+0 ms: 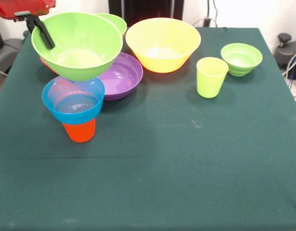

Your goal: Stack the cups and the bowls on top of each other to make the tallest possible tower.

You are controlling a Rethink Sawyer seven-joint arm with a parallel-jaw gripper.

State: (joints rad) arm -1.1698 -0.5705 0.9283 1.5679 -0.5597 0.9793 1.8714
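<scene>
An orange cup (79, 131) stands on the table with a blue bowl (73, 103) seated on it, forming a short tower. Just above hangs a large lime green bowl (78, 45), tilted, its base at the blue bowl's far rim; I cannot tell whether they touch. My gripper (46, 42) is shut on that green bowl's left rim, with one black finger (43, 32) showing inside the bowl and the other hidden behind the wall. The yellow bowl (162, 44) and purple bowl (121, 76) sit behind. A lime green cup (211, 77) stands to the right.
A small lime green bowl (241, 58) sits at the right rear. Another lime green bowl (114, 21) peeks out behind the held one. A bit of something red (43, 62) shows under the held bowl's left side. The green tablecloth (177, 168) covers the table.
</scene>
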